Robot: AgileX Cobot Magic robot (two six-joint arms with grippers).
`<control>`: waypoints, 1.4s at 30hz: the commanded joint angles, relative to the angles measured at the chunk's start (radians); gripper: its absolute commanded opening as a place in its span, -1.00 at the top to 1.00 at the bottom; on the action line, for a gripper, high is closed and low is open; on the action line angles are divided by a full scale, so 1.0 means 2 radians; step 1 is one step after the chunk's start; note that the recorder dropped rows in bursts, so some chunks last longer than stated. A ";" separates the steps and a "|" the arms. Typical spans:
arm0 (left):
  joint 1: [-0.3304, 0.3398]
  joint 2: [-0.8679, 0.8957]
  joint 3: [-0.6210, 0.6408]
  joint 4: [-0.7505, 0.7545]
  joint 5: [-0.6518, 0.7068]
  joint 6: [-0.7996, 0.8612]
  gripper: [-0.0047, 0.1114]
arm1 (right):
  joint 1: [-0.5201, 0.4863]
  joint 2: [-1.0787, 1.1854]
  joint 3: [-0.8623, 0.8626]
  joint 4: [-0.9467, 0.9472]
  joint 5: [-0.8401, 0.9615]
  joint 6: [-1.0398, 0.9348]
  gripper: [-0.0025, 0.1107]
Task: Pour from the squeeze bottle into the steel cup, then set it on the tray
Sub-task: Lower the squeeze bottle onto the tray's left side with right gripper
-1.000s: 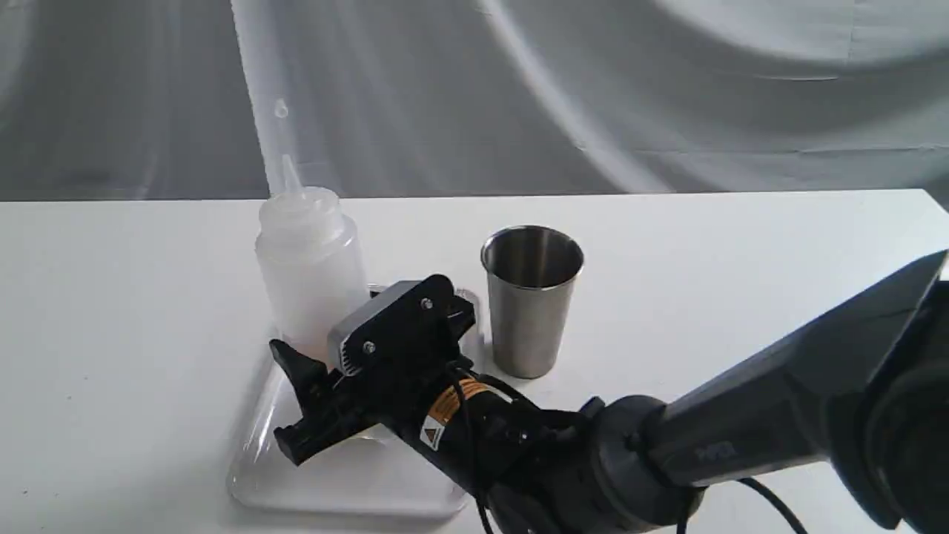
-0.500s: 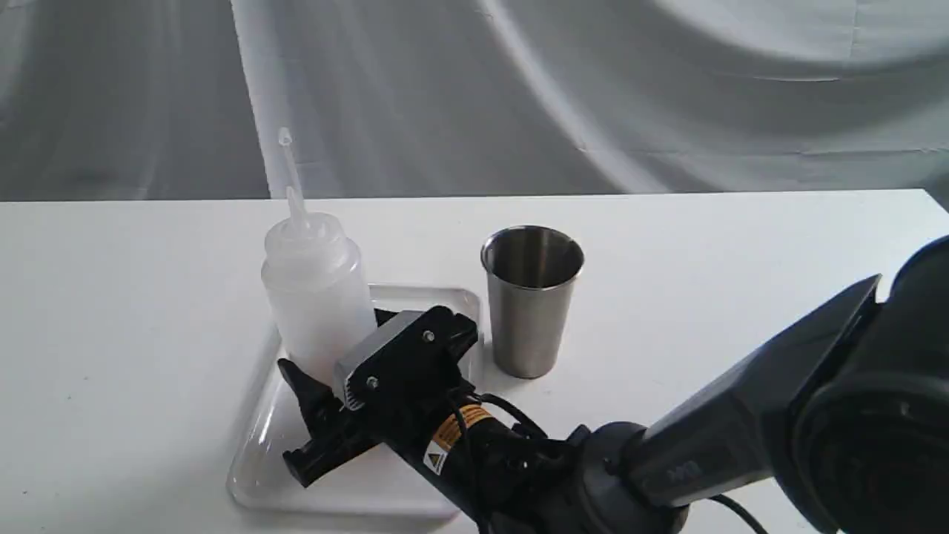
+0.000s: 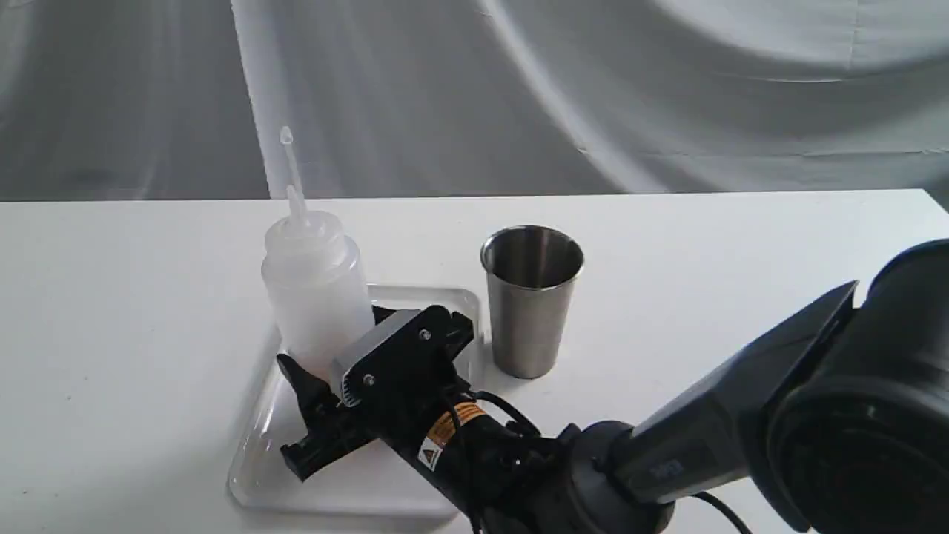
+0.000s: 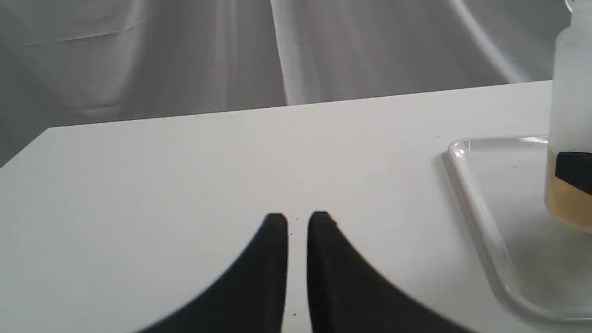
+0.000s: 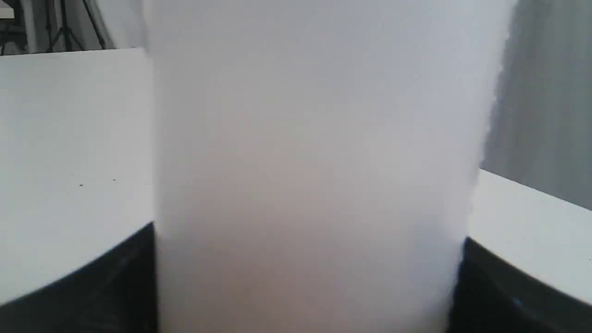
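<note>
Evidently the set-down step: the right gripper (image 3: 334, 343) has its jaws clenched on the squeeze bottle (image 3: 315, 289), upright at the far corner of the tray (image 3: 348, 478). Next, lower it fully and release without tipping it. The left gripper (image 4: 297, 219), jaws pinched nearly together, sits off the tray.

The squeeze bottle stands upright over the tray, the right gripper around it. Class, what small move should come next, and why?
Probably lower the bottle onto the tray, then open the right gripper and let go. The squeeze bottle is upright, low over the tray, a finger on each side, beside the steel cup. It looks not yet placed, still held a little above the tray.
</note>
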 commanded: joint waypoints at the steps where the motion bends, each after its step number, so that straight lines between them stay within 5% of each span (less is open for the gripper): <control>1: 0.001 -0.002 0.002 0.000 -0.004 -0.001 0.78 | -0.005 -0.003 -0.012 0.000 -0.007 -0.003 0.96; 42: 0.001 -0.002 0.002 0.000 -0.004 -0.001 0.78 | -0.005 0.020 -0.030 0.034 0.006 0.013 0.96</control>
